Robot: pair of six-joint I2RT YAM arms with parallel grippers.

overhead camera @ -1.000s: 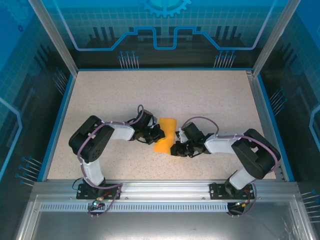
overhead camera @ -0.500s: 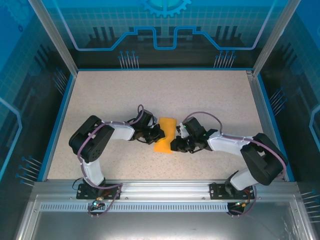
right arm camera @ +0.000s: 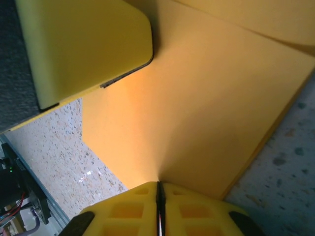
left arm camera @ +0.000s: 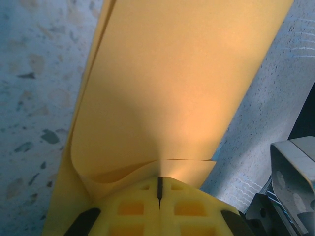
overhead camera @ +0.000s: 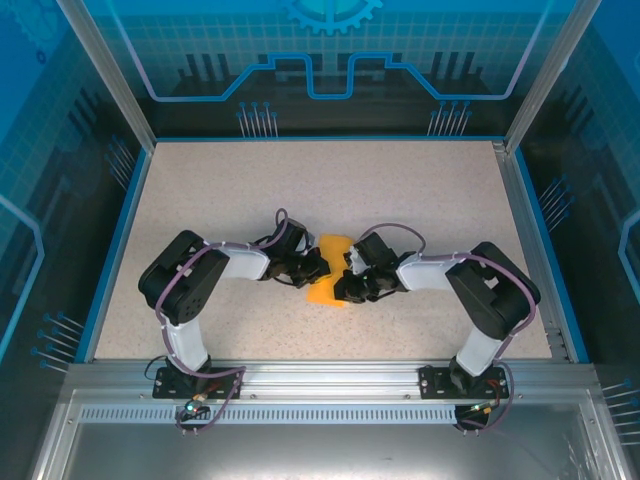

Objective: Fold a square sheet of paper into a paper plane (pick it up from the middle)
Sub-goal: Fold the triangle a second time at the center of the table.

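Top external: your right gripper (overhead camera: pixel 347 284) slid in and pinched the square sheet of paper (overhead camera: pixel 333 258); left gripper (overhead camera: pixel 318 268) gripped it too, so folding looked next.

Black-and-white arms (overhead camera: pixel 238 264), purple cables (overhead camera: pixel 392 229), yellow waffle-gridded pincer pads (left arm camera: pixel 132 207)

The folded sheet of paper (left arm camera: pixel 157 88) is thin, matt and smooth, orange-yellow, with a soft buckle just ahead of the left pincer (left arm camera: pixel 160 189). That pincer and the right pincer (right arm camera: pixel 160 196) have matt yellow plastic pads (right arm camera: pixel 197 216) moulded with square recesses. Beneath them the tabletop (left arm camera: pixel 29 73) looks like speckled stone, faintly glossy beside the right pincer.
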